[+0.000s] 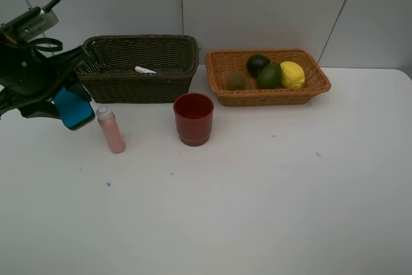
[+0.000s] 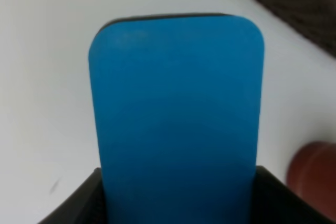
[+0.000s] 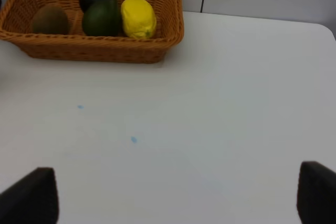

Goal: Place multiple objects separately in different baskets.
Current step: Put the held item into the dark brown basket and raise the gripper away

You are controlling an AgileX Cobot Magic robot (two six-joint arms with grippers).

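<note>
My left gripper [image 1: 67, 106] hangs above the table at the far left, shut on the blue eraser [image 1: 74, 109], which fills the left wrist view [image 2: 176, 114]. Beside it stands the pink white-capped bottle [image 1: 111, 130], with the red cup [image 1: 193, 118] further right. The dark basket [image 1: 138, 88] behind them holds a white marker [image 1: 145, 70]. In the orange basket [image 1: 270, 97] lie a kiwi [image 1: 235, 80], a mangosteen [image 1: 257, 64], a green fruit [image 1: 270, 76] and a lemon [image 1: 292, 75]. My right gripper [image 3: 173, 198] stands open over bare table, out of the exterior view.
The white table [image 1: 257, 198] runs wide in front of the baskets, with a few small blue specks on it. A grey panelled wall stands right behind the baskets. The table's right edge [image 1: 407, 75] lies well past the orange basket.
</note>
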